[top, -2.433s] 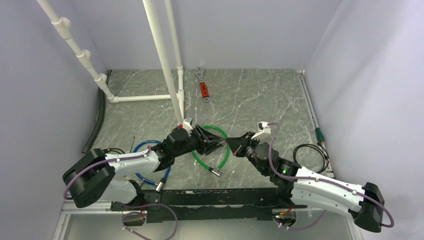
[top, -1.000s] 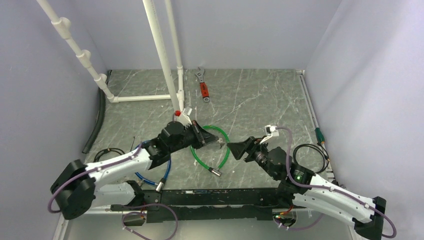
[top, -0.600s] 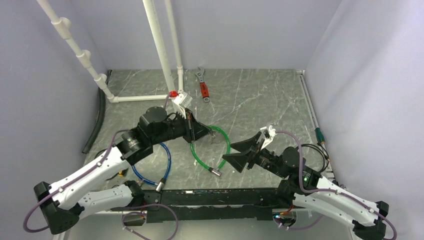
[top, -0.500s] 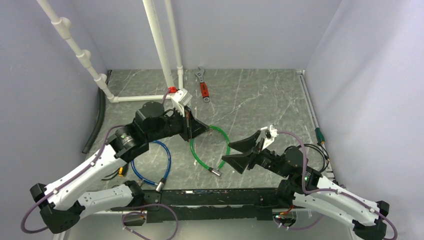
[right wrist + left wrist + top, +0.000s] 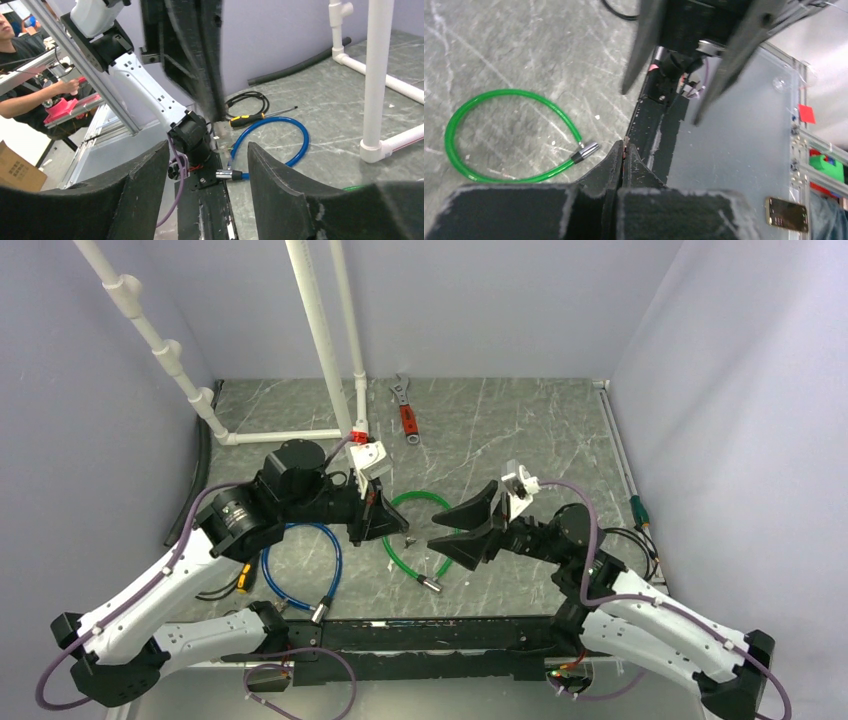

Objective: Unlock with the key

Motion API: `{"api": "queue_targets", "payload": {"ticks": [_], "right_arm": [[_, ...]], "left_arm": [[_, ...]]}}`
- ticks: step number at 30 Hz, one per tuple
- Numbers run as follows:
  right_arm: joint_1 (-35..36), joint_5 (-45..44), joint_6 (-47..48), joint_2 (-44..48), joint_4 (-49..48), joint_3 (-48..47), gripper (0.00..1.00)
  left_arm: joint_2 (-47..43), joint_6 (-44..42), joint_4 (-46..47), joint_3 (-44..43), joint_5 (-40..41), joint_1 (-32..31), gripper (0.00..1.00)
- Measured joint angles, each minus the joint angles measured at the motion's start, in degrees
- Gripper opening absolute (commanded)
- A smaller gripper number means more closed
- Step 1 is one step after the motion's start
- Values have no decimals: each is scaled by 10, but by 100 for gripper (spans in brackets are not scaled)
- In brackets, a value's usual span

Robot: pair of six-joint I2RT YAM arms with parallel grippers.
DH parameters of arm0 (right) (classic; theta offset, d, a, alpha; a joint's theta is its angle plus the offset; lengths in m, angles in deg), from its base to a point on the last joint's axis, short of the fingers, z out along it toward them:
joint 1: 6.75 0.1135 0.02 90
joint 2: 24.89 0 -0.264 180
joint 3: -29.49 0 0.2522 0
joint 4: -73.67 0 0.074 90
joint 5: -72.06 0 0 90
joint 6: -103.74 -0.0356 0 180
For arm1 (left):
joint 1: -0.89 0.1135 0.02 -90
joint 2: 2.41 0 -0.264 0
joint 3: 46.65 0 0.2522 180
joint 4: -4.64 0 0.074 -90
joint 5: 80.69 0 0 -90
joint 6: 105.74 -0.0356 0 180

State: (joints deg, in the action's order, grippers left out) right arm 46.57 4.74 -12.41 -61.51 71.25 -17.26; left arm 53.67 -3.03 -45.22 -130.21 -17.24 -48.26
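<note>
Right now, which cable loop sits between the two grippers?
The green cable, on the table between the left gripper and the right gripper; the blue cable lies farther left, beside the left arm.

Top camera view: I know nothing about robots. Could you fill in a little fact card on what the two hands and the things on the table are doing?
Left hand: shut, pinching what looks like the tiny silvery metal key at its tips
Right hand: open, nothing between its fingers, facing the left hand
Green cable loop: lying flat on the grey marbled table, under the two hands
Blue cable loop: on the table, by the left arm
Red-handled wrench: far side of the table, apart from both hands
</note>
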Motion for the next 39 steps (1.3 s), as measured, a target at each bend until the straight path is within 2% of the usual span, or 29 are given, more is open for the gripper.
{"api": "queue_targets", "payload": {"ticks": [7,14,39], "right_arm": [[-49,111,-21,-78,-70,-3,47],[-49,184,-35,-124,-106,-4,40],[-49,243,-69,-162,-185,-4,22]], "left_arm": [[-7,-21,-4,-10,-93,0,0],[-18,-28,-11,-8,-118,0,0],[-12,-37,-1,9,-118,0,0]]}}
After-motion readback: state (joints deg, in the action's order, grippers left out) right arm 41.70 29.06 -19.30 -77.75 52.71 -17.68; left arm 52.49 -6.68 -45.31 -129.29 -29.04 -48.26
